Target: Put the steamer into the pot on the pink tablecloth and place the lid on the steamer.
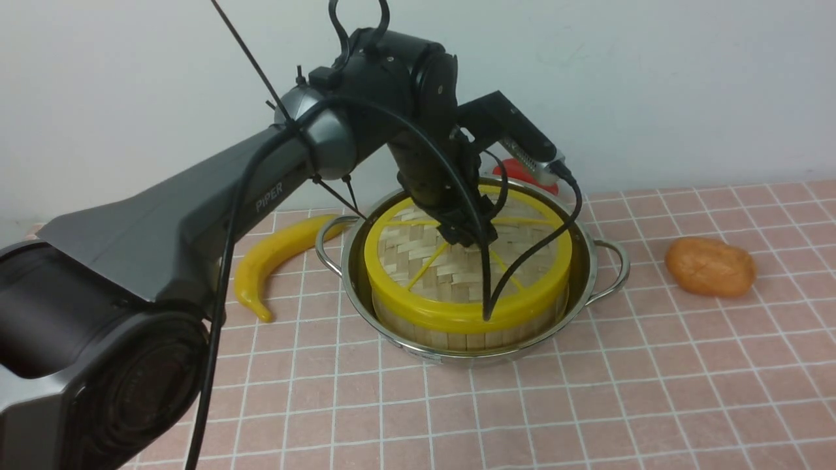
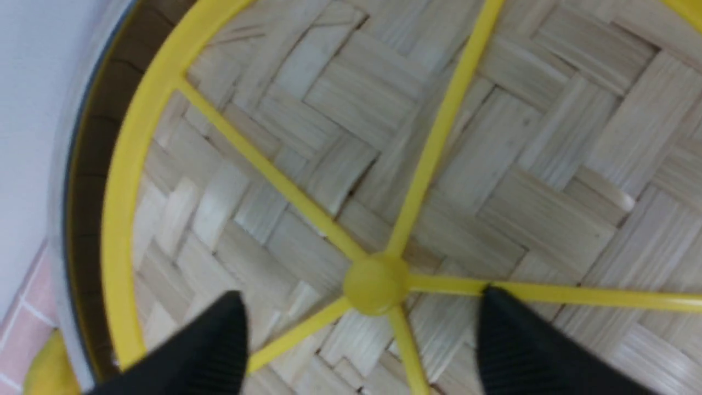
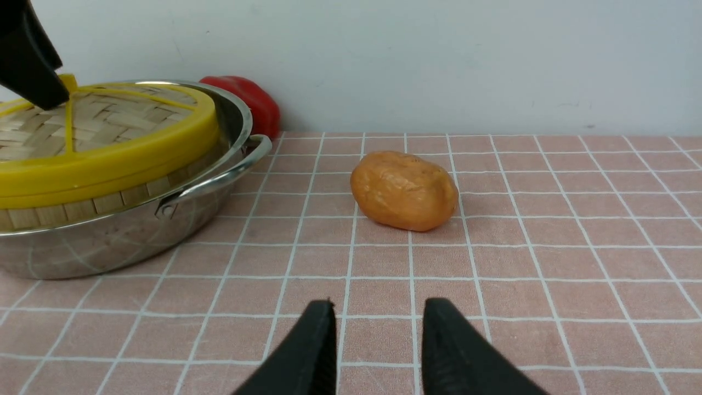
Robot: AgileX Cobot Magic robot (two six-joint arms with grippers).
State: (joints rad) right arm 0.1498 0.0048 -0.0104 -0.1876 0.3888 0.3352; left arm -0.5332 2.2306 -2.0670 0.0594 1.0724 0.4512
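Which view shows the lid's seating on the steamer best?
Front view: the whole lid sits level on the steamer inside the pot. Left wrist view shows only its weave and hub close up; right wrist view catches one edge.

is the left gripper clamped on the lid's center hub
No, in the left wrist view the left gripper stands open, its fingertips spread to either side of the yellow hub on the lid, not touching it.
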